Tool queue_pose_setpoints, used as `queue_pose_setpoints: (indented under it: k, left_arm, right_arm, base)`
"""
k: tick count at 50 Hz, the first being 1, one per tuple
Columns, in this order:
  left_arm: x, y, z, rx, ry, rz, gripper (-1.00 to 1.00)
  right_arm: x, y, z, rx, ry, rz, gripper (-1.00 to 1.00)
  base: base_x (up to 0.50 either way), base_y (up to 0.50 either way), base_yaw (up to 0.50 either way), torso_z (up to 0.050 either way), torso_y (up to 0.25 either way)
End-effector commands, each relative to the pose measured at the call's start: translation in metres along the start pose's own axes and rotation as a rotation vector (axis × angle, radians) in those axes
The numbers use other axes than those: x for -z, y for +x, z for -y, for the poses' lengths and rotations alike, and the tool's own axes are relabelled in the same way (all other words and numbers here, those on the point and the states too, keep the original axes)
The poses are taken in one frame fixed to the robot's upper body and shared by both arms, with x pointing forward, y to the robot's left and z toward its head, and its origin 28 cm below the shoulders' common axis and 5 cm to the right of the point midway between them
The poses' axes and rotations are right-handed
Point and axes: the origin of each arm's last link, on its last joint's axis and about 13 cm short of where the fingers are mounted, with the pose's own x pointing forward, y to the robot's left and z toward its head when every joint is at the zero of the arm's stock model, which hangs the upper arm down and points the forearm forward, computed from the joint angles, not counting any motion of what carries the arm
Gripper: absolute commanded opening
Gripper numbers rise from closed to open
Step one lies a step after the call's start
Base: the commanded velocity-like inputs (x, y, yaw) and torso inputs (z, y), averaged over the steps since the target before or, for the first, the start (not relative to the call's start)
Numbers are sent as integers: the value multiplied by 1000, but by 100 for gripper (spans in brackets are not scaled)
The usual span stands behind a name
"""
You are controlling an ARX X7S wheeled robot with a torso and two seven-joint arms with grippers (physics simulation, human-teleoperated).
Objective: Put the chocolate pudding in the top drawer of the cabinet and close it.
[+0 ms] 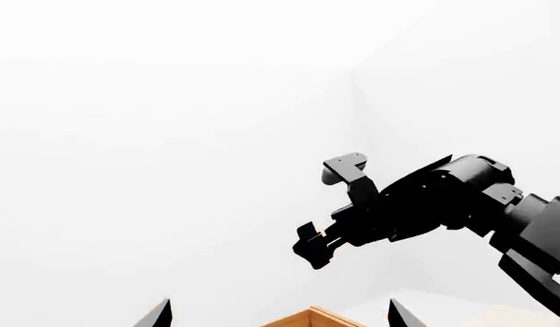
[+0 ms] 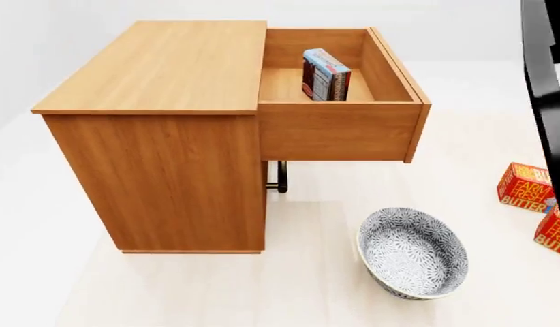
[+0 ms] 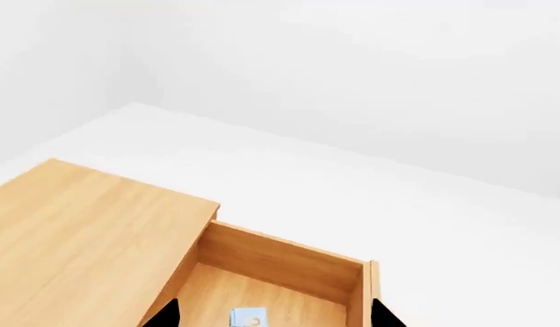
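Already inside the open top drawer [image 2: 339,129], the chocolate pudding [image 2: 325,74] stands on edge away from the back wall, its printed face turned up and to the right; the drawer projects fully from the cabinet [image 2: 152,136]. What remains, by judgement, is the closing push. The right hand [image 3: 266,315] hangs above the drawer with its two dark fingertips spread apart and nothing between them; a corner of the box shows just below them in the right wrist view. The left hand [image 1: 275,315] is raised level with the cabinet top, fingertips likewise apart and empty, looking across at the right arm [image 1: 426,204]. To close well, a hand should first clear the drawer's rim, then press squarely on the middle of the drawer front, along the slide direction, and steadily, since a jolt could tip the upright box. A patterned bowl [image 2: 412,253] and butter boxes [image 2: 527,187] lie on the desk [image 2: 216,293] nearby, apart from the push path.
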Motion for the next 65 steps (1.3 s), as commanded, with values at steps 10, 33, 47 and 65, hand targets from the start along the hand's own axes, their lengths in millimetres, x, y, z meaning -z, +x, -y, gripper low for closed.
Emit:
queue_pose_setpoints:
  k: [10,33,47,65]
  left_arm:
    - [4,1,-1,-3,-11,-1,100]
    - [12,4,-3,6,-30,1,100]
    - [10,3,-1,10,-35,2,100]
    - [13,3,0,12,-50,2,100]
  right_arm:
    - [43,25,58,181,163,171,100]
    - [90,31,107,339,152,204,100]
    - [127,36,125,446,146,143,100]
    - [180,48,132,613,65,102,100]
  base:
    - [0,0,0,0,122]
    - [0,0,0,0,0]
    - [0,0,0,0,0]
    - [0,0,0,0,0]
